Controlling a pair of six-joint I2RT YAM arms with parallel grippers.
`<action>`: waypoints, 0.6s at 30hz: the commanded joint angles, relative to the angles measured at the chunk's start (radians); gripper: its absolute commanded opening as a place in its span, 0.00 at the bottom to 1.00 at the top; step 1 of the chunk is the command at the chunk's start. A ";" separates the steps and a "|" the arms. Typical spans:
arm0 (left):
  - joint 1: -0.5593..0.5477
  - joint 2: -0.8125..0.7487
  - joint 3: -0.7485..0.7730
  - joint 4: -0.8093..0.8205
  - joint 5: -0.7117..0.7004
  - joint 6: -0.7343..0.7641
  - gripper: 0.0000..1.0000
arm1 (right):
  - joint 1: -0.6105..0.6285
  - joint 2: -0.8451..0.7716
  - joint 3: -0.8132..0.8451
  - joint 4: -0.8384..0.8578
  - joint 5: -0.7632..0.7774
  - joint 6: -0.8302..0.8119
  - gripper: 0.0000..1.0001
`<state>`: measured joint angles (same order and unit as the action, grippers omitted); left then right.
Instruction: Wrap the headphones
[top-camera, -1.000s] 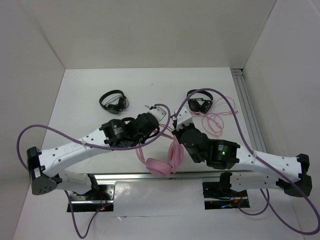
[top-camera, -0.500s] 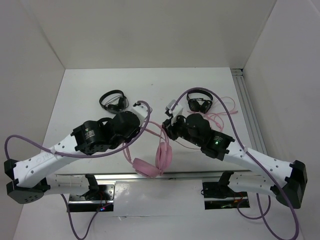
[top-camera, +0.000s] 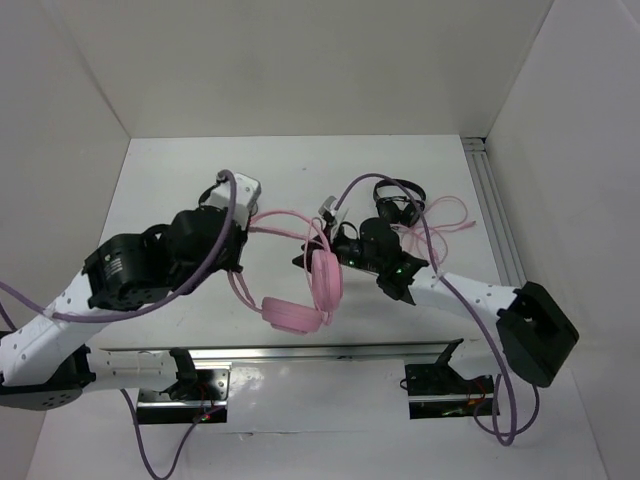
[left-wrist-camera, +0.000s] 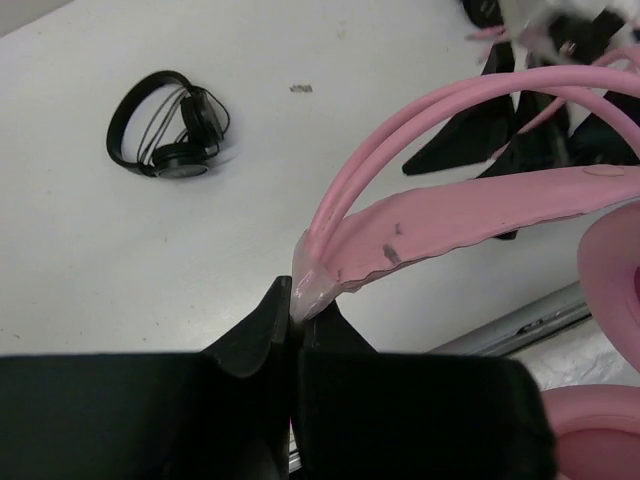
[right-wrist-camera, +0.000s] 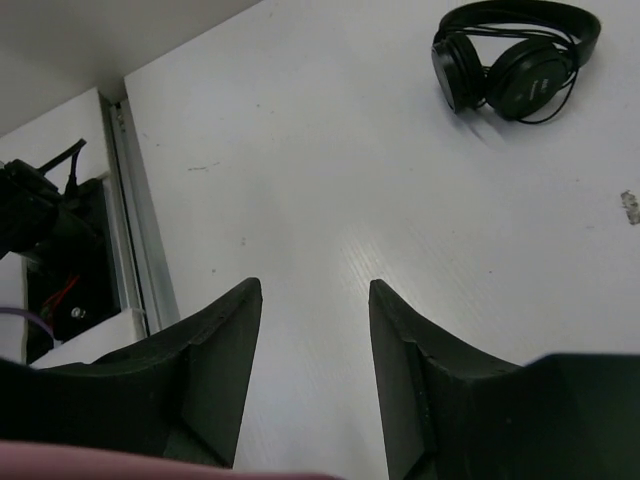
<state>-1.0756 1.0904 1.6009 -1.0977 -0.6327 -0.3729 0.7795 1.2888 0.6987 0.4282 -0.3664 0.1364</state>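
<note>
Pinching headphones (left-wrist-camera: 450, 215) high above table (left-wrist-camera: 130, 270) — left hand (left-wrist-camera: 297, 310).

The over-ear headphones (top-camera: 318, 280) are pink throughout, their headband (left-wrist-camera: 470, 215) flecked with small dark smudges, their cable (top-camera: 458, 224) the same pink. The small headphones (top-camera: 398, 208) are black, as is the other small pair (left-wrist-camera: 170, 125). The table (top-camera: 300, 170) is plain white, and the arm wiring (top-camera: 233, 200) is purple.

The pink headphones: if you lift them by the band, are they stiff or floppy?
Probably springy, not floppy: the thin headband holds its arch where the left gripper pinches it. The earcups look bulky beside it, so they'd likely swing. The cable lies in loose loops, likely limp.
</note>
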 joint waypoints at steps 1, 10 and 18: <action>-0.004 -0.011 0.131 0.029 -0.111 -0.156 0.00 | -0.041 0.090 -0.002 0.210 -0.114 0.057 0.55; -0.004 -0.066 0.304 0.121 -0.197 -0.242 0.00 | -0.062 0.346 -0.077 0.596 -0.241 0.256 0.55; 0.011 0.097 0.456 0.117 -0.384 -0.285 0.00 | 0.003 0.489 -0.105 0.716 -0.224 0.311 0.09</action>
<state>-1.0740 1.1198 2.0090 -1.1278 -0.9157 -0.5785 0.7444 1.7493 0.6128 0.9878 -0.5884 0.4084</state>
